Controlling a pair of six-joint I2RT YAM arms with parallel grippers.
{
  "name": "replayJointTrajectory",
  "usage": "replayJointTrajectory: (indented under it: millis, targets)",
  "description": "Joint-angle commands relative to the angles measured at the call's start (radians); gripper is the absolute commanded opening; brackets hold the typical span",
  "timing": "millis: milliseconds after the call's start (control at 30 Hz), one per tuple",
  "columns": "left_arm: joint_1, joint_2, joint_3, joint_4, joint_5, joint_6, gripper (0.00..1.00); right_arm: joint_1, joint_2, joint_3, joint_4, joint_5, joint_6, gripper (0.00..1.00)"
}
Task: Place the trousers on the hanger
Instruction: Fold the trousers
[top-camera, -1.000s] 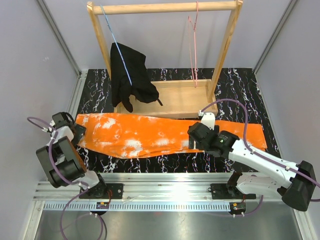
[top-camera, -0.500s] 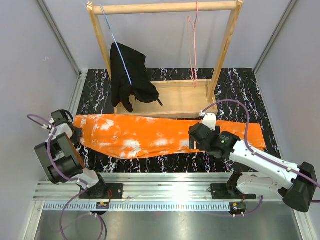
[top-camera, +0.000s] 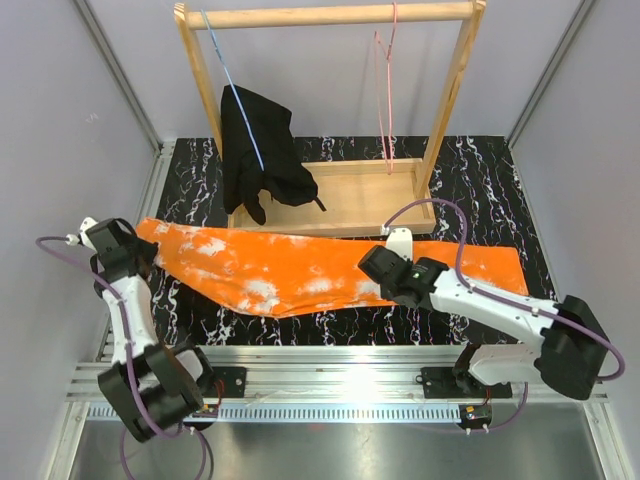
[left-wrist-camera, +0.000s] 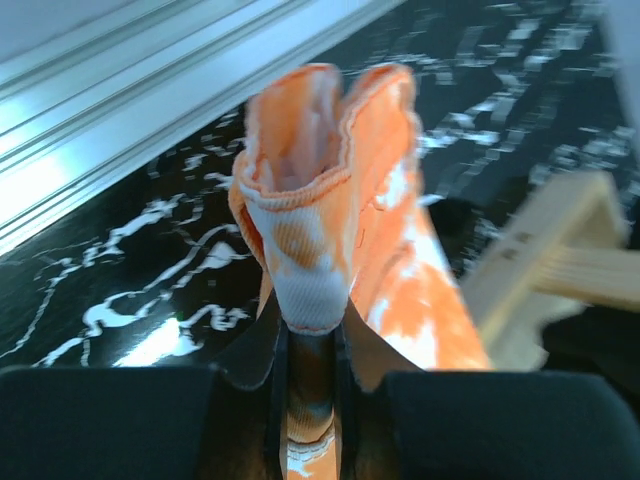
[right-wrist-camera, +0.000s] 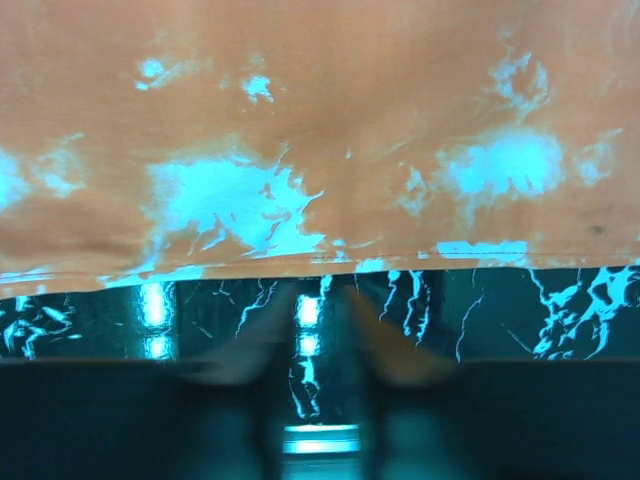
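While the left gripper (left-wrist-camera: 308, 338) is clamping tight on one bunched end of the trousers (top-camera: 320, 270), seemingly raising that end a little off the table (top-camera: 480, 170), the rest of the orange cloth is lying stretched across the black marbled top in front of the wooden rack (top-camera: 330, 15). The right gripper (right-wrist-camera: 318, 325) is hovering low at the near edge of the cloth, about midway along it. Its fingers are standing apart with only table showing between them, so it is gripping nothing.

To my eye the job is sitting at the gathering stage, with one end of the trousers already being lifted. The hanger (top-camera: 388, 120) is hanging from the right end of the top rail, well apart from the cloth. Next, I'd guess, the right claw is needing to close on that edge so both arms can lift the trousers and feed a leg through the hanger.

The rack's shallow base tray (top-camera: 350, 200) is catching the hem of the black garment (top-camera: 255, 150), which is draping from the blue hanger (top-camera: 232, 90). The pink one's lower end is dangling near the tray's right side.
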Motion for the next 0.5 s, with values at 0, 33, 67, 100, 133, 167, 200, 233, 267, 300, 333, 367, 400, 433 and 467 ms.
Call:
replayJointTrajectory:
  millis: [0,33,67,100,133,167,200,233,267,300,333,367,400,433,467]
  targets:
    - [0.000,-0.120,-0.013,0.124,0.154,0.050,0.00,0.006,0.066,0.057,0.080,0.054,0.002,0.18]
    - [-0.015,-0.146,-0.016,0.134,0.171,0.061,0.00,0.006,0.081,0.060,0.094,0.054,0.000,0.13]
    - [-0.021,-0.195,-0.016,0.155,0.229,0.075,0.00,0.004,0.096,0.062,0.114,0.059,-0.003,0.09]
    - [-0.030,-0.218,-0.014,0.161,0.257,0.100,0.00,0.003,0.127,0.069,0.122,0.061,-0.004,0.06]
    - [-0.053,-0.244,-0.014,0.174,0.310,0.113,0.00,0.000,0.144,0.073,0.140,0.064,-0.004,0.01]
    - [-0.068,-0.295,-0.017,0.183,0.338,0.125,0.00,-0.002,0.159,0.076,0.151,0.064,-0.004,0.00]
    - [-0.082,-0.321,-0.022,0.189,0.364,0.144,0.00,-0.003,0.191,0.083,0.165,0.062,-0.007,0.00]
    - [-0.105,-0.345,-0.027,0.187,0.401,0.148,0.00,-0.008,0.207,0.086,0.194,0.061,-0.009,0.00]
    - [-0.108,-0.388,-0.028,0.183,0.423,0.156,0.00,-0.011,0.224,0.089,0.209,0.058,-0.019,0.00]
    - [-0.115,-0.408,-0.030,0.175,0.438,0.164,0.00,-0.013,0.260,0.102,0.224,0.054,-0.024,0.00]
    - [-0.125,-0.430,-0.031,0.148,0.444,0.176,0.00,-0.016,0.277,0.109,0.243,0.054,-0.026,0.00]
    - [-0.128,-0.468,-0.030,0.129,0.463,0.180,0.00,-0.019,0.297,0.118,0.254,0.057,-0.030,0.00]
    - [-0.130,-0.487,-0.033,0.117,0.475,0.187,0.00,-0.020,0.338,0.132,0.263,0.058,-0.036,0.00]
    - [-0.139,-0.504,-0.034,0.090,0.484,0.193,0.00,-0.022,0.359,0.140,0.278,0.058,-0.036,0.00]
    - [-0.142,-0.539,-0.037,0.076,0.490,0.196,0.00,-0.025,0.379,0.151,0.283,0.059,-0.038,0.00]
